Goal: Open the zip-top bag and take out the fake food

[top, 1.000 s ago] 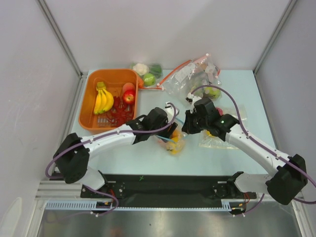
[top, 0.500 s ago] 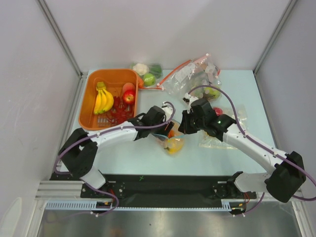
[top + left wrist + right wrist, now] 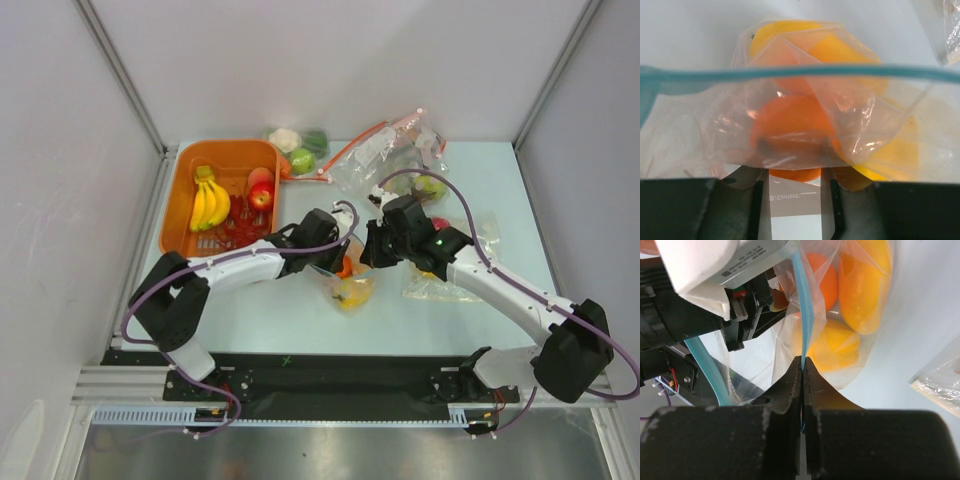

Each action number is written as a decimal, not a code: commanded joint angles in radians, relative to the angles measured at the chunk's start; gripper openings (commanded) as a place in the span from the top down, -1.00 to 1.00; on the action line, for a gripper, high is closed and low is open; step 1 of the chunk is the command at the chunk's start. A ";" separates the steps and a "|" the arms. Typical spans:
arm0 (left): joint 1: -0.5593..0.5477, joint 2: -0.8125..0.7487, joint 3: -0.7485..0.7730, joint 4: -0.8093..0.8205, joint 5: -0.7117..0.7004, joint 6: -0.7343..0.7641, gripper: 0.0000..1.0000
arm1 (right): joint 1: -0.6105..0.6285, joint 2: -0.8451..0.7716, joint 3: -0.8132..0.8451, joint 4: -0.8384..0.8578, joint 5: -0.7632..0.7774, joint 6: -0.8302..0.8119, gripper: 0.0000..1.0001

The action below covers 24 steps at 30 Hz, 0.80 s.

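Note:
The clear zip-top bag (image 3: 352, 292) lies at the table's middle with its mouth pulled open. My right gripper (image 3: 368, 255) is shut on one teal zip strip (image 3: 802, 315) and holds that lip up; its jaws (image 3: 802, 360) pinch the strip edge-on. The other teal lip (image 3: 705, 370) runs under my left gripper. My left gripper (image 3: 340, 258) has closed partway at the bag's mouth, its fingers apart (image 3: 797, 175) with bag film between them. A round orange (image 3: 790, 125) sits just past its tips. Yellow-orange fruits (image 3: 862, 280) lie deeper in the bag.
An orange basket (image 3: 180, 215) at the back left holds a yellow banana bunch (image 3: 210, 203) and a red apple (image 3: 261, 197). Other clear bags lie at the back (image 3: 390, 155) and right (image 3: 440, 282). A green apple (image 3: 302, 160) sits to the right of the basket.
My left gripper has moved lower at the bag's mouth. My right gripper has drawn slightly left and back with the strip. The bag has shifted a little.

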 commanded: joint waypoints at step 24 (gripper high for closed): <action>0.009 -0.221 0.106 -0.153 0.192 -0.009 1.00 | 0.003 0.012 0.021 0.011 0.021 0.009 1.00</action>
